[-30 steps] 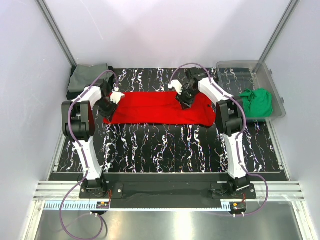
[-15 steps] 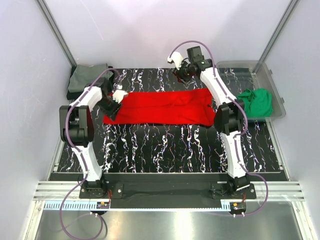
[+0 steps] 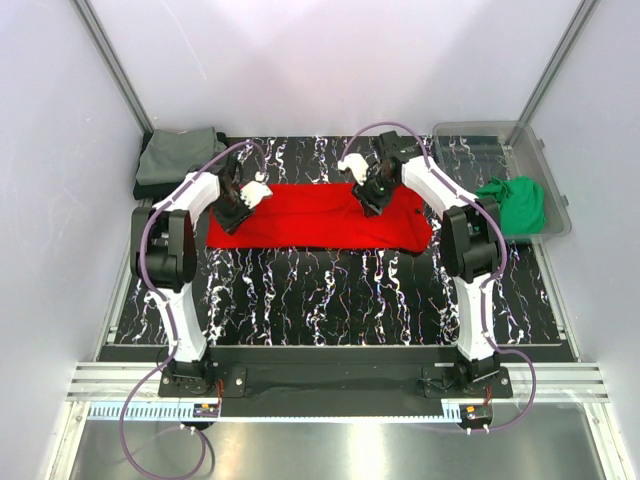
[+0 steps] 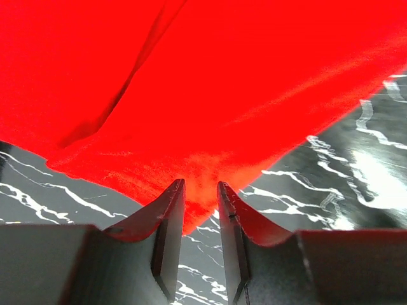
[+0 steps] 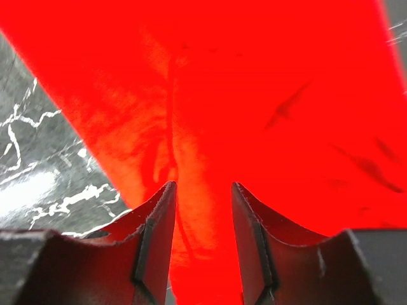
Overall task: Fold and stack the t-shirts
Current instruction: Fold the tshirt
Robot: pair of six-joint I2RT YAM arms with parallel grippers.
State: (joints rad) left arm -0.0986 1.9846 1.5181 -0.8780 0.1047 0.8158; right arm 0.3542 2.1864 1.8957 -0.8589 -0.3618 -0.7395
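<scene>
The red t-shirt (image 3: pixel 320 215) lies as a long folded band across the back of the table. My left gripper (image 3: pixel 233 212) hovers at its left end. In the left wrist view that gripper (image 4: pixel 198 184) is open by a narrow gap, its tips at the edge of the red t-shirt (image 4: pixel 210 82), with the shirt's edge and table showing between the fingers. My right gripper (image 3: pixel 373 200) is over the shirt's right half, and in the right wrist view it (image 5: pixel 202 185) stands open above the red t-shirt (image 5: pixel 254 95). A green t-shirt (image 3: pixel 513 205) lies crumpled at the right. A folded grey-olive t-shirt (image 3: pixel 178 158) sits at the back left.
A clear plastic bin (image 3: pixel 525 140) at the back right holds the green shirt. The black marbled tabletop (image 3: pixel 330 295) stretches in front of the red shirt. White walls close in the back and both sides.
My right arm lifted away to the back of the table, then came back down over the red shirt. The left gripper shifted right, further over the shirt's left end.
</scene>
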